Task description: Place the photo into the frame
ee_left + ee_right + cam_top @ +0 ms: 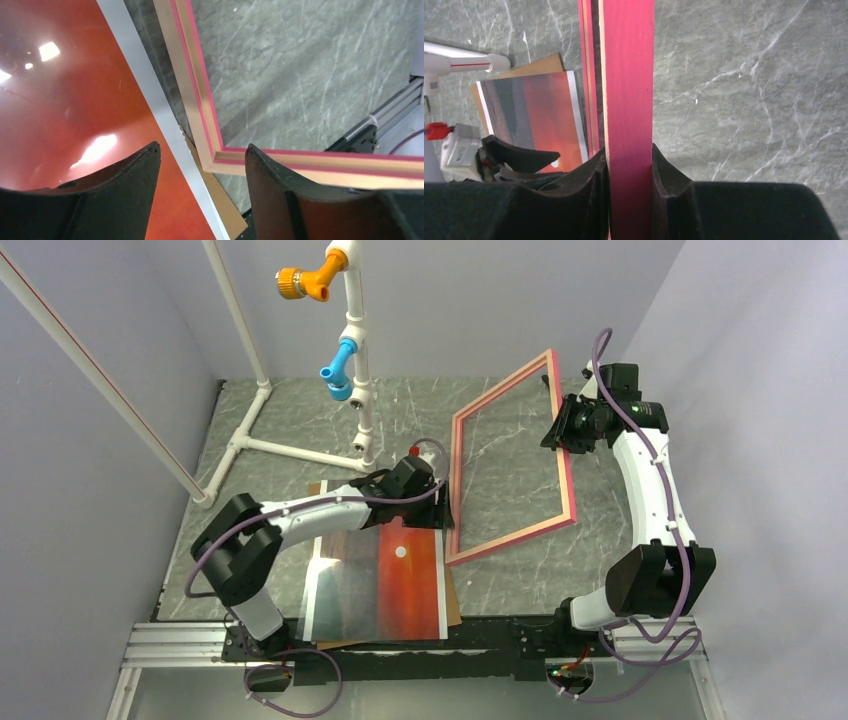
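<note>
The photo [400, 580] lies face up on the table, orange-red with a small white sun and white margins; glare covers its left half. It also shows in the left wrist view [60, 100] and the right wrist view [539, 110]. The frame [510, 538] is pink-red, with its right side raised and its left side low by the table. My right gripper [565, 430] is shut on the frame's right rail [626, 100], one finger on each side. My left gripper [440, 510] is open and empty [202, 147], above the photo's right margin and the frame's near-left corner [200, 115].
A brown hardboard panel [453, 605] lies under the photo, its edge showing in the left wrist view [220, 200]. A white pipe stand [355, 370] with orange and blue fittings stands at the back left. An aluminium rail [180, 645] runs along the near edge. Walls close both sides.
</note>
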You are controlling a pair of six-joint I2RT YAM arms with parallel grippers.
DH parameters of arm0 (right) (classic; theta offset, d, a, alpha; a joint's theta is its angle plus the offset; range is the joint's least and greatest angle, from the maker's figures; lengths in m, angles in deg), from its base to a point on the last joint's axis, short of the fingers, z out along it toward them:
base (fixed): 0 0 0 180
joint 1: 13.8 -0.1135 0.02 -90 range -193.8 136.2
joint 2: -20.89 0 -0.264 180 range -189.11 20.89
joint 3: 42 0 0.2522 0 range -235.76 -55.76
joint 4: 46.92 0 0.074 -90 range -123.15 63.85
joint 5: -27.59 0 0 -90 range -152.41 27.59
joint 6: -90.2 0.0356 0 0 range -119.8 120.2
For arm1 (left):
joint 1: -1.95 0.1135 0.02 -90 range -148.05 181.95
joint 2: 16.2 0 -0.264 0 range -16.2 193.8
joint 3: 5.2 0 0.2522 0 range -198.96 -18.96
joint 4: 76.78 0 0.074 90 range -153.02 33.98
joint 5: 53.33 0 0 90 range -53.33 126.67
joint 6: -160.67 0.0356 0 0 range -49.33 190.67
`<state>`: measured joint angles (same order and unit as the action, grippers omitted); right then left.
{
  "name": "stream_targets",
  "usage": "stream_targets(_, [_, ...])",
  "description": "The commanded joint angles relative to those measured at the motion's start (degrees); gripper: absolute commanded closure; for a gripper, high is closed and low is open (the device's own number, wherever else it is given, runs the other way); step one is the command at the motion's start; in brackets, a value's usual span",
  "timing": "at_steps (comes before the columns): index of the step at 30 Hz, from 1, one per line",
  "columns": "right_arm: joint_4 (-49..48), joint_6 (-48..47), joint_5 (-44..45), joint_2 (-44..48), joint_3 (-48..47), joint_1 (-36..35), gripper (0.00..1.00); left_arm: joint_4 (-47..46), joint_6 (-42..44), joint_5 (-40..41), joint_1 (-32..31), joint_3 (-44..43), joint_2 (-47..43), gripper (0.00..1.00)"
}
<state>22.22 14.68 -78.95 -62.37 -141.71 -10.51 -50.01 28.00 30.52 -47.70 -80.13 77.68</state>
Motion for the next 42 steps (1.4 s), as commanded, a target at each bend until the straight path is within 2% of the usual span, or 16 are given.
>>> stream_targets(1, [1.41,-2.4,6.24,-1.21,1.47,-0.17,0.91,-5.11,-2.76,0.71,-0.52,-4.4,4.1,0.39])
stream_targets(2, [1.47,-2.48,6.36,-1.13,1.53,-0.14,0.91,-5.41,-3.07,1.06,-0.61,-4.86,5.66,0.43])
stream_targets(5, [1.54,-2.56,6.67,-1.1,1.58,-0.19,0.9,-6.43,-3.78,1.78,-0.79,-5.75,8.92,0.47])
stream_targets(9, [1.2,-2.44,6.1,-0.63,2.04,-0.21,0.9,-9.78,-5.3,0.51,-1.02,-5.01,12.15,0.48])
stream_targets(17, [1.28,-1.99,5.03,-0.85,2.01,-0.18,0.9,-9.89,-6.88,1.33,-1.48,-4.75,15.82,0.53])
stream_targets(20, [1.64,-1.63,4.72,-1.03,1.65,-0.15,0.87,-9.66,-7.35,1.68,-1.59,-4.8,16.25,0.61])
stream_targets(21, [1.65,-1.5,4.57,-1.06,1.59,-0.12,0.84,-9.55,-7.6,1.88,-1.59,-4.65,16.37,0.66])
stream_targets(23, [1.55,-1.31,4.36,-0.85,1.49,-0.08,0.64,-9.17,-8.12,2.11,-1.64,-4.56,16.56,0.73])
stream_targets(26, [1.4,-0.71,5.38,-0.49,1.54,-0.05,0.37,-8.63,-8.96,2.34,-1.59,-4.45,17.06,0.77])
stream_targets(29, [1.46,-0.22,7.16,-0.22,1.74,0.07,0.23,-9.22,-9.92,2.1,-1.65,-3.89,17.71,0.82])
stream_targets(35, [2.29,0.16,9.54,-1.05,1.58,0.14,0.13,-10.34,-12.44,0.83,-1.62,-2.94,19.96,1.0])
stream_targets(38, [2.89,0.28,10.99,-1.79,1.05,0.18,0.11,-13.32,-14.09,0.08,-1.59,-0.77,19.73,1.0])
stream_targets(41, [3.65,0.74,12.47,-2.35,0.32,0.15,0.01,-14.07,-15.39,0.32,-1.51,0.04,19.43,1.0])
stream_targets(42, [3.91,0.95,13.53,-2.58,0.12,0.14,0.01,-13.81,-15.76,0.95,-1.5,0.37,19.22,1.0])
